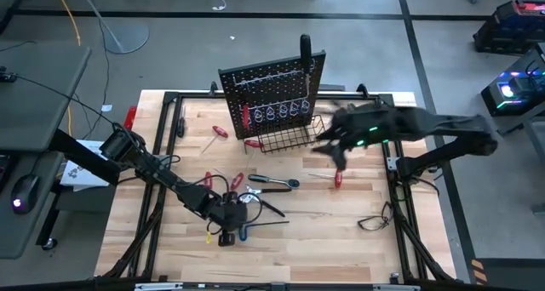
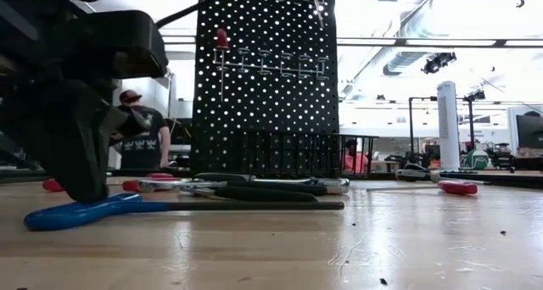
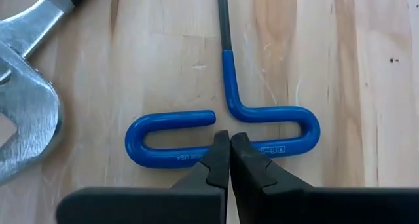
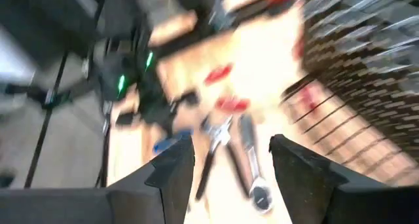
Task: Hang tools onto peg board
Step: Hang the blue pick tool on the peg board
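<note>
Blue T-shaped hex key lies flat on the wooden table, well in front of the peg board. Directly above its looped handle the left gripper points down with its fingers pressed together, holding nothing. Beside the key lie silver pliers. The right gripper hovers beside the peg board's wire basket, fingers spread apart and empty, above one red-handled screwdriver. About four more red-handled tools lie scattered before the board. Behind the table, two people are in a bright workshop with a grey floor.
</note>
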{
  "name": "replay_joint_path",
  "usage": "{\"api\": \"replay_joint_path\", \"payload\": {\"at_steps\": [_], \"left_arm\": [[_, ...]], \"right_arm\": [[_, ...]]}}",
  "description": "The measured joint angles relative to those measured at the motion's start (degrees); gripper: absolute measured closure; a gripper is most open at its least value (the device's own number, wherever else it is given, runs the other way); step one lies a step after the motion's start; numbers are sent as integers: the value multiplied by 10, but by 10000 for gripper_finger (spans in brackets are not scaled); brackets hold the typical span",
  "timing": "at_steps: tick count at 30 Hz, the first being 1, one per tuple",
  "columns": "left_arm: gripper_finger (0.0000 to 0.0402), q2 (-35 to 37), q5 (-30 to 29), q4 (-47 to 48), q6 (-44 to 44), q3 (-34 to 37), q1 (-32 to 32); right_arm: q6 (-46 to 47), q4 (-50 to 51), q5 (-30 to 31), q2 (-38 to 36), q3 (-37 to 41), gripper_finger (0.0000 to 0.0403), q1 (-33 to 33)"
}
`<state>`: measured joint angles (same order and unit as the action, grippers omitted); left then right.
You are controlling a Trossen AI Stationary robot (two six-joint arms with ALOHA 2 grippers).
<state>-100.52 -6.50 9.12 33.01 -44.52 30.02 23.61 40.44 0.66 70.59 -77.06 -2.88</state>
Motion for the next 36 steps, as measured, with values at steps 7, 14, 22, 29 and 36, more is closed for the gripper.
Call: {"api": "replay_joint_path", "payload": {"at_steps": [7, 14, 22, 29, 36], "left_arm": [[401, 37, -25, 4, 0, -8, 3], [401, 79, -43, 35, -2, -17, 6], [401, 83, -32, 57, 22, -18, 33], [401, 87, -31, 107, 37, -19, 51], [401, 88, -38, 104, 44, 4, 45]], "right_arm": [[-31, -58, -46, 112, 1, 210, -18], [-31, -110, -47, 116, 1, 210, -16], [-30, -99, -21, 97, 1, 210, -16], [-31, -97, -14, 97, 1, 210, -16], [-31, -98, -8, 97, 1, 210, -16]]}}
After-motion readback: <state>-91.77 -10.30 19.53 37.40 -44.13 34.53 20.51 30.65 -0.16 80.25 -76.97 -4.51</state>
